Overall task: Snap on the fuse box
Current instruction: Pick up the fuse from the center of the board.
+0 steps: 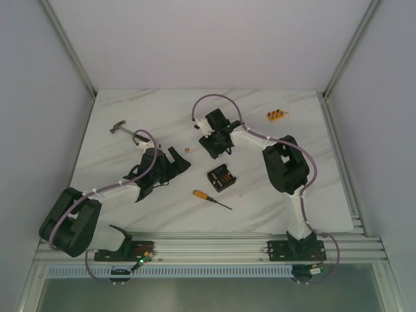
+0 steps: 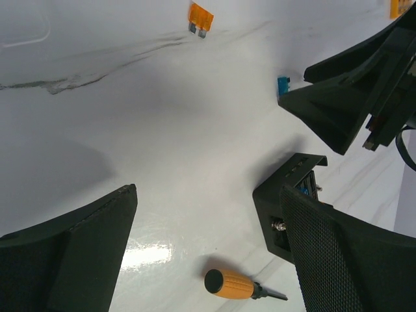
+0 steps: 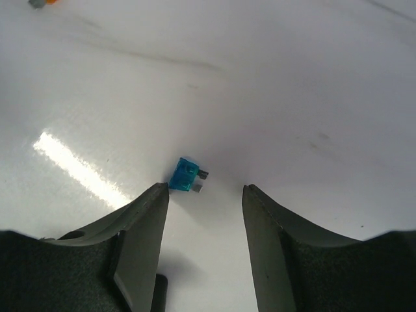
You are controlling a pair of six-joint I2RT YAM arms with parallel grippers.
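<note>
The fuse box [image 1: 221, 177] is a small black square box with orange and dark fuses in its top face, lying mid-table. In the left wrist view the fuse box [image 2: 276, 211] sits partly behind my right-hand finger [image 2: 351, 253]. My left gripper [image 1: 181, 162] [image 2: 208, 190] is open and empty, just left of the box. My right gripper [image 1: 212, 149] [image 3: 205, 190] is open and empty, low over the table behind the box. A loose blue fuse [image 3: 185, 175] lies just past its left fingertip [image 3: 156, 195], touching or nearly touching it.
An orange-handled screwdriver [image 1: 209, 198] [image 2: 237, 284] lies in front of the box. A loose orange fuse [image 1: 187, 149] [image 2: 200, 18] lies behind my left gripper. A hammer [image 1: 123, 129] is at the far left, an orange block with dark dots [image 1: 275, 116] at the far right.
</note>
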